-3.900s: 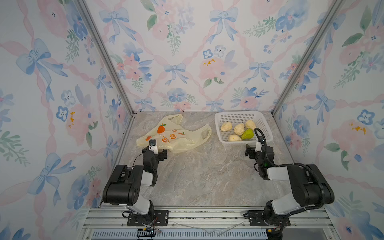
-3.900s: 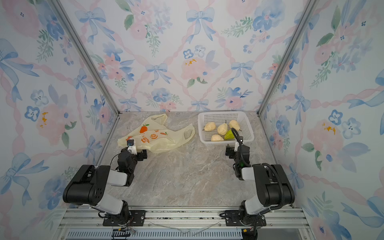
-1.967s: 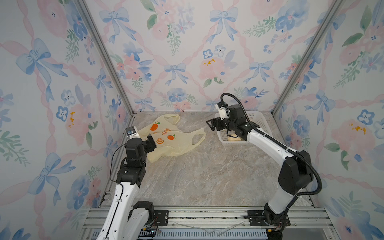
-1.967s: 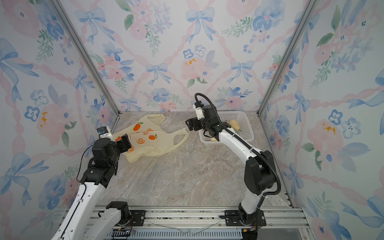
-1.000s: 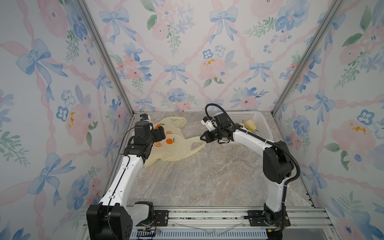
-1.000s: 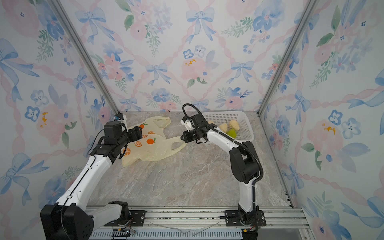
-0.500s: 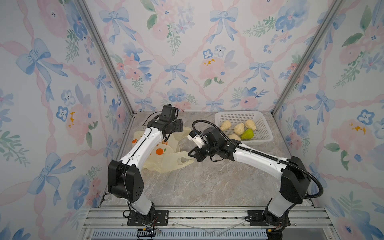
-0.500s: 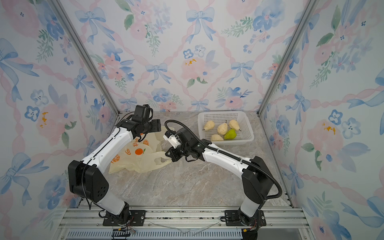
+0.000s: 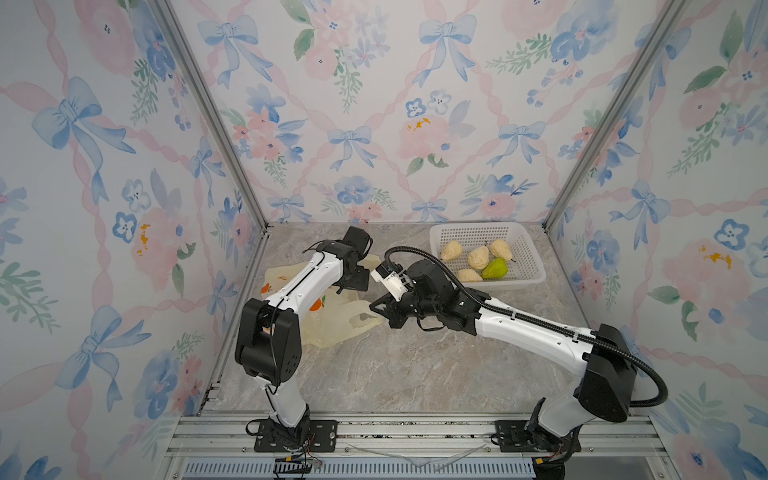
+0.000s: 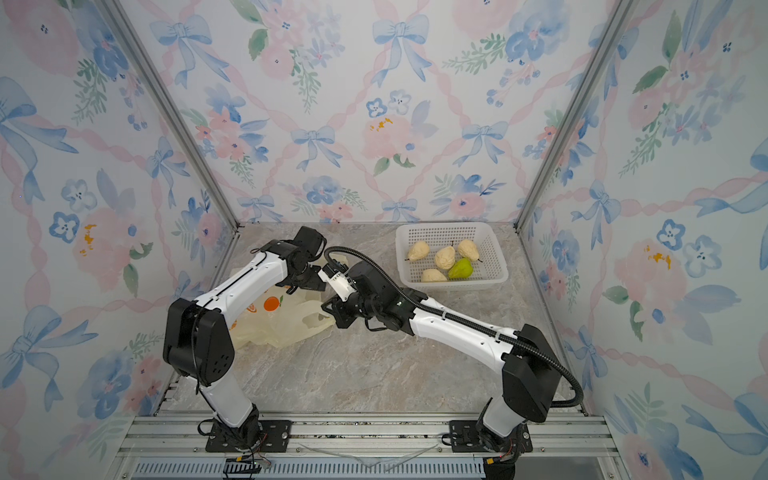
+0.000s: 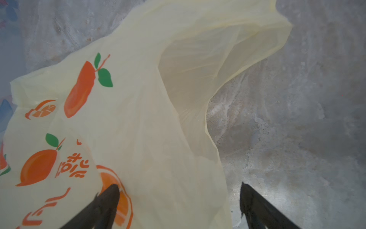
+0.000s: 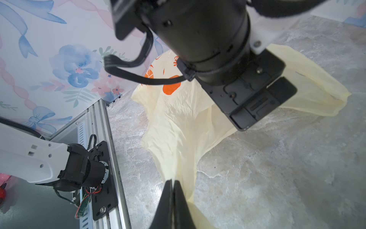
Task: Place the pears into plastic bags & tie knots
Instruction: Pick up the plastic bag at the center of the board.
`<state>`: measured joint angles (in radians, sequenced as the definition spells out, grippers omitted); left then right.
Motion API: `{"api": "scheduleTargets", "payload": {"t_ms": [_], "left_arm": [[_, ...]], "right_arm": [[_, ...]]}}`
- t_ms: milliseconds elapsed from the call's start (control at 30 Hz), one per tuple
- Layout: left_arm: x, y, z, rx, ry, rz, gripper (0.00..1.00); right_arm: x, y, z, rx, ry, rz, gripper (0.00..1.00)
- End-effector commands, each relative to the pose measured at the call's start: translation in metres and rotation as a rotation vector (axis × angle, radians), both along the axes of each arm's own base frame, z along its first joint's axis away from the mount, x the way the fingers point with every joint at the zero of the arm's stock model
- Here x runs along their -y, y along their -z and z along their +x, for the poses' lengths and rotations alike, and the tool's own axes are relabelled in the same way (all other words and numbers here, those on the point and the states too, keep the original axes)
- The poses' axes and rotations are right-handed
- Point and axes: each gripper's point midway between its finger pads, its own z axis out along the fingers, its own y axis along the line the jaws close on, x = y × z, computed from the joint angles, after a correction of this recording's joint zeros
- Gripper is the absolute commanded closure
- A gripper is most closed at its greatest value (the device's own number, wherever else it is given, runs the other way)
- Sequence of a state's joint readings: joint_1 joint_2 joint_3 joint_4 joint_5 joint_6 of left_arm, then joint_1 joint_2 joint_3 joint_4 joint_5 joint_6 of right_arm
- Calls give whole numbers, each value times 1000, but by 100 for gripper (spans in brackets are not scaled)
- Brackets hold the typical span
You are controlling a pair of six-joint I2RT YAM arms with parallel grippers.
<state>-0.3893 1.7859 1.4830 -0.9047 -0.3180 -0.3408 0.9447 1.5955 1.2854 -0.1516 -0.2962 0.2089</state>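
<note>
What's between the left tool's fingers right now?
In the left wrist view, the bag fills most of the gap of the open left tool. A strip of bare table shows beside one finger.

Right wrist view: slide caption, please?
Right gripper shut on one edge of the thin, pale-yellow, orange-printed plastic bag.

Left arm (image 9: 305,280): elbow raised above its base, forearm reaching forward and to the right, wrist bent downward.
Left gripper (image 11: 178,190): jaws spread wide, aimed down.
Right arm (image 9: 532,332): elbow high near its base, forearm stretched low across toward the left arm.
Right gripper (image 12: 172,186): jaws pressed together, pinching a strip of the bag (image 12: 178,128).
Wrists: near each other, apart.
</note>
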Motion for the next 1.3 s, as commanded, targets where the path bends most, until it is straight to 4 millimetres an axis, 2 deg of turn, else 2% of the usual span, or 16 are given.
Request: {"api": "scheduleTargets", "payload": {"t_ms": [0,33,367,433,467,533,567,667,767,833,933,1033,1133,1267], "left_arm": [[-18,7,-10,-70,8,171,3],[-23,6,-10,-75,0,206,6],[-45,-11,-6,-60,0,361,58],[-43,-14,-5,-53,10,360,68],[-41,-18,-4,-42,9,348,78],[-35,-26,0,-18,7,304,87],[-30,-32,3,3,5,269,90],[-13,-55,13,89,16,173,93],[8,-79,23,188,47,49,93],[24,-90,28,245,85,-52,94],[46,-104,30,309,141,-184,95],[63,-111,31,341,184,-284,97],[74,-115,33,369,196,-356,100],[85,-115,39,376,181,-445,100]], "right_arm": [[1,-11,-4,48,5,23,94],[2,-12,-4,55,7,25,94],[16,-21,-5,101,37,26,93],[17,-24,-4,111,47,26,93],[18,-24,-4,112,48,26,92],[17,-26,-4,110,46,28,90],[17,-25,-5,106,43,30,84],[16,-30,-6,92,37,57,68],[19,-46,-8,97,29,111,45],[26,-57,-6,117,54,132,36],[47,-64,10,150,166,115,30],[78,-64,35,120,297,104,29],[113,-57,60,71,427,105,29],[145,-49,78,42,506,99,27]]}}
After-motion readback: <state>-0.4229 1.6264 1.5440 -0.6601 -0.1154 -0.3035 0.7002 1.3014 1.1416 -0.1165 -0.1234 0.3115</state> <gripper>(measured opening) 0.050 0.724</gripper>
